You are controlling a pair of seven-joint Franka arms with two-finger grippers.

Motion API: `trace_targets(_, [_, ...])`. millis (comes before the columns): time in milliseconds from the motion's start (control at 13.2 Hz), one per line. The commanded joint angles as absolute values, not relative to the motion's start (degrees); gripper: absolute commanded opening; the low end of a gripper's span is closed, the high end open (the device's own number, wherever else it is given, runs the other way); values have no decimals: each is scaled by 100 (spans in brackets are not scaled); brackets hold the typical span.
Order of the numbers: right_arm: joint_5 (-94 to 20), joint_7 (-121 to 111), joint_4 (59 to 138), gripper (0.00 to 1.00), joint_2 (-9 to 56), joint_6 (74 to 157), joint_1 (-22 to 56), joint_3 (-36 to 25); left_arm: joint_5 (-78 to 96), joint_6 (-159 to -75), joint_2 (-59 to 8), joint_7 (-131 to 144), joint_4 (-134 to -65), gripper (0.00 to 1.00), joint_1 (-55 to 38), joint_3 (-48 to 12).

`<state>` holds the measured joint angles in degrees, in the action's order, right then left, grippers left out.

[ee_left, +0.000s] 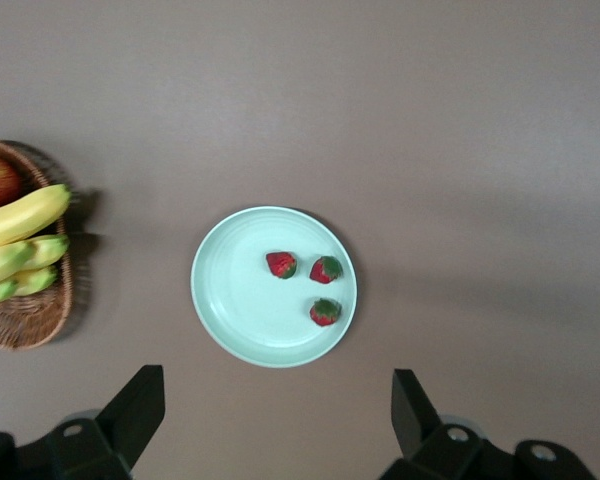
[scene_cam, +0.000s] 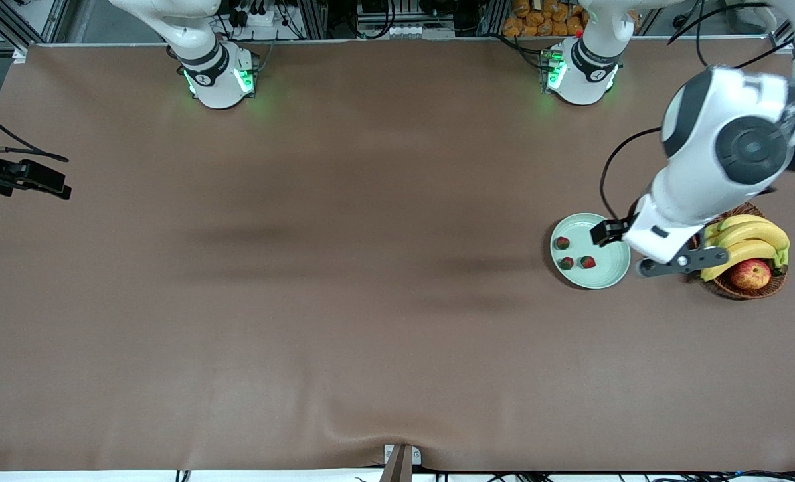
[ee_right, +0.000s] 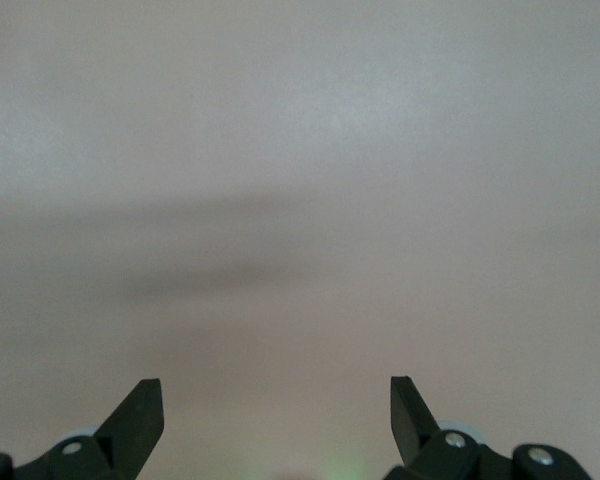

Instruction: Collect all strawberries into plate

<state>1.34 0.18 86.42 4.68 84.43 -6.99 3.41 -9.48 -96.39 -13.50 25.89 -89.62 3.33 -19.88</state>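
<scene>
The pale mint-green plate (scene_cam: 605,273) (ee_left: 240,310) lies toward the left arm's end of the table. Three strawberries (scene_cam: 561,243) (scene_cam: 566,263) (scene_cam: 587,262) rest in it, small and red with green tops; the left wrist view shows them too (ee_left: 281,264) (ee_left: 326,269) (ee_left: 325,312). My left gripper (ee_left: 278,385) hangs open and empty in the air by the plate's rim, its hand (scene_cam: 652,231) between the plate and the basket. My right gripper (ee_right: 277,390) is open over bare brown table and holds nothing.
A brown wicker basket (scene_cam: 739,291) (ee_left: 40,325) with bananas (scene_cam: 749,237) and a red-yellow apple (scene_cam: 750,274) stands right beside the plate, at the left arm's end. My black right gripper juts in at the right arm's end. Both arm bases (scene_cam: 220,77) (scene_cam: 581,70) stand along the table's edge.
</scene>
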Motion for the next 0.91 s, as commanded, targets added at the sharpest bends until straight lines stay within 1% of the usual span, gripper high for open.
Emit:
trace_targets(0, [132, 62, 8648, 100, 378, 8323, -642, 325, -800, -8835, -1424, 2575, -8184, 100, 395, -2048])
trace_targets(151, [132, 62, 8648, 100, 378, 8323, -624, 343, -800, -8649, -1232, 2575, -8121, 100, 422, -2022])
trace_targets(378, [123, 70, 8648, 100, 387, 8323, -598, 351, -800, -8640, -933, 2549, -8130, 100, 387, -1969])
trace_targets(529, [-226, 62, 8648, 100, 378, 8262, -598, 299, -800, -8640, -765, 2147, -8130, 100, 221, -1864])
trace_targets(681, [-220, 35, 8640, 100, 387, 8270, -598, 273, -443, -8622, -485, 1751, -8139, 100, -34, -1251])
trace_targets(756, [-220, 26, 8640, 100, 378, 8253, -598, 272, -39, -8613, -379, 1505, -8156, 100, -105, -839])
trace_targets(832, [-211, 26, 8640, 100, 369, 8253, -598, 272, 78, -8544, -361, 1146, -8148, 100, -184, -635])
